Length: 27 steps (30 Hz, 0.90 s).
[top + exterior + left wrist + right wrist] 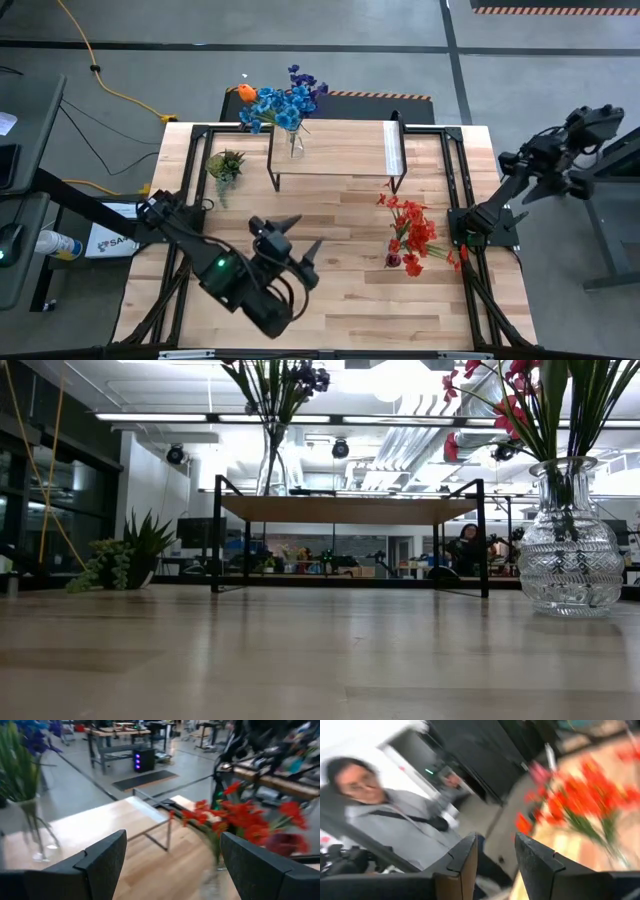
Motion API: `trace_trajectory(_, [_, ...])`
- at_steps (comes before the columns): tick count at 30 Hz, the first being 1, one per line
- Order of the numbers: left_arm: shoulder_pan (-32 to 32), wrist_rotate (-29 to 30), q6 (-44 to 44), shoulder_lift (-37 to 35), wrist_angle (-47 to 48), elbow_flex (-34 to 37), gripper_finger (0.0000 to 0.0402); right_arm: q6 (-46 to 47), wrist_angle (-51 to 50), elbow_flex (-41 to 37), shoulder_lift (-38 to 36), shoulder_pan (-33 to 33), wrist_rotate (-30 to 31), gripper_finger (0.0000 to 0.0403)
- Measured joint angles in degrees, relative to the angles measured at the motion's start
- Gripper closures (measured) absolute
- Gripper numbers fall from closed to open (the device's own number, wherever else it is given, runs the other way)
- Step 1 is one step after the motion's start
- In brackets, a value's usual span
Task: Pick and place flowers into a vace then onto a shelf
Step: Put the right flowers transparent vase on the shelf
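Here the flowers stand in two bunches. The blue bunch, with one orange bloom at its edge, sits in a clear vase on the left end of the shelf. The red bunch fills a second vase on the tabletop, in front of the shelf's right end. From above that vase is hidden under the blooms; in the low view it shows as a round cut-glass vase, with the red blooms cut off by the frame's upper edge. The shelf vase also loses its blooms at that edge.

A small spiky plant rests on the table just left of the shelf.

The left gripper hangs over the near left part of the table, well apart from both bunches, fingers spread wide with nothing between them. Its wrist view looks across at the red flowers, blurred, and the shelf's corner.

The right gripper is off the table beyond its right edge, raised and turned back toward the table's near right side. Its fingers stand partly apart and bare. Behind them a person in a grey top shows, heavily blurred, and the red blooms are a smear.
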<state>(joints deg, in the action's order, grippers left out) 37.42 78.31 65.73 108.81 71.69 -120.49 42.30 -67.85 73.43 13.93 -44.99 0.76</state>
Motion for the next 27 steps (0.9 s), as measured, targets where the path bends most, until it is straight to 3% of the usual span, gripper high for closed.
trace_trajectory(6, [0.7, -3.3, -2.5, 0.0, -7.0, 0.0, 0.0048, 6.6, -11.6, -1.3, 0.0, 1.1, 0.4, 0.0279])
trace_trajectory(12, [0.9, -4.4, -9.9, 0.0, -14.1, 0.0, 0.0048, 6.8, -14.8, -6.9, 0.0, 5.5, -2.0, 0.0279])
trace_trajectory(21, [2.1, -4.4, -12.7, 0.0, -15.7, 0.0, 0.0048, 6.0, -13.2, -21.6, 0.0, 12.1, -11.9, 0.0279])
trace_trajectory(27, [4.0, -4.3, -12.9, 0.0, -15.8, 0.0, 0.0048, 5.7, -1.5, -31.6, 0.0, 13.6, -16.3, 0.0279])
